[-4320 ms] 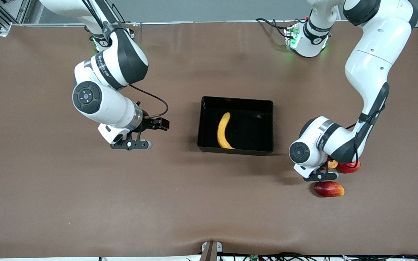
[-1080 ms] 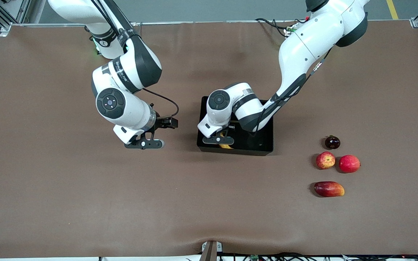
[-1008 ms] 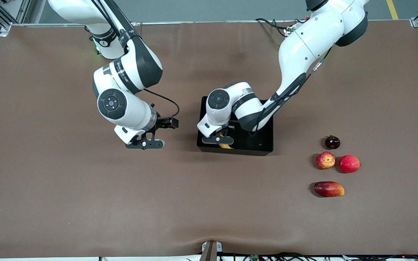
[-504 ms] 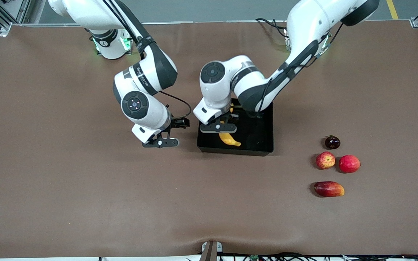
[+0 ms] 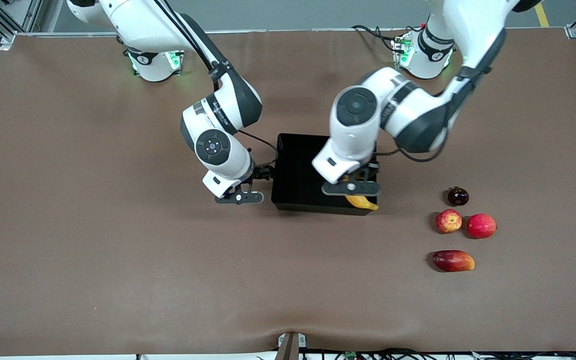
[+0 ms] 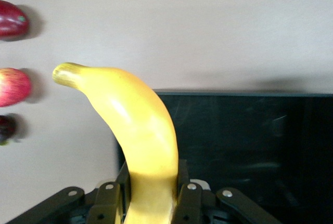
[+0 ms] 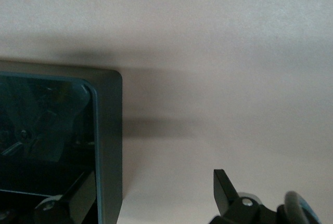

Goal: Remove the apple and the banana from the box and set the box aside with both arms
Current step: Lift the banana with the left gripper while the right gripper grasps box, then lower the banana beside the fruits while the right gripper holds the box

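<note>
One banana [image 5: 361, 201], and I have it clamped in my left gripper [image 5: 351, 188], lifted over the box's [image 5: 295, 172] corner nearest the camera toward my left arm's end. One black box near the table's [image 5: 118, 280] middle, nothing visible inside it. One streaked apple [image 5: 448, 221] sits toward my left arm's end edge, just beside one plain red fruit [image 5: 481, 225], with one small dark fruit [image 5: 458, 196] and one mango [image 5: 453, 260] near them. My right gripper [image 5: 238, 198] hangs by the box's end wall facing my right arm; its fingers are fully open.
</note>
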`<state>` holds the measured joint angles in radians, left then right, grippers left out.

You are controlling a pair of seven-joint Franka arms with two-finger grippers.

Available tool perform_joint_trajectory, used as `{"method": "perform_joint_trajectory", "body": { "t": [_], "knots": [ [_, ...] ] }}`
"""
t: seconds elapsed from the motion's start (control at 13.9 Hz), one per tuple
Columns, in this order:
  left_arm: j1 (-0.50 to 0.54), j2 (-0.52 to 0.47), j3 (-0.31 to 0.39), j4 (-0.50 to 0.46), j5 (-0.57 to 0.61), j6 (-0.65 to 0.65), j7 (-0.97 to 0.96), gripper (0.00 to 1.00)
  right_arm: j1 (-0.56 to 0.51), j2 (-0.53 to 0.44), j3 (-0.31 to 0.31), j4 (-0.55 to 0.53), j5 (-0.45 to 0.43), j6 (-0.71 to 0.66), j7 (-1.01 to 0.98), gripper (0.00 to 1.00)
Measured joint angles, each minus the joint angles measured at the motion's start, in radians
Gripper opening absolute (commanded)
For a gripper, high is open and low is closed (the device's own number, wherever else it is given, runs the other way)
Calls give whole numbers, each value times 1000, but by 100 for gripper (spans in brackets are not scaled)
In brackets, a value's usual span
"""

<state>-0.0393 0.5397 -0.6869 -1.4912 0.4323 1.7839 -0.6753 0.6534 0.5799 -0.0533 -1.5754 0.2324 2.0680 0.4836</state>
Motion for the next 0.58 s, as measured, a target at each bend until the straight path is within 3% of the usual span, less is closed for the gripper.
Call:
{"method": "perform_joint_trajectory", "body": {
  "t": [0.29, 0.5, 0.58],
  "knots": [
    [99, 0, 2, -53, 3, -29, 150, 0, 24, 44, 3, -2, 14, 50, 0, 100],
    [167, 4, 4, -115, 53, -27, 232, 0, 68, 61, 5, -2, 77, 61, 3, 100],
    [191, 7, 5, -127, 61, -21, 274, 0, 80, 61, 5, -1, 86, 61, 7, 89]
  ]
}}
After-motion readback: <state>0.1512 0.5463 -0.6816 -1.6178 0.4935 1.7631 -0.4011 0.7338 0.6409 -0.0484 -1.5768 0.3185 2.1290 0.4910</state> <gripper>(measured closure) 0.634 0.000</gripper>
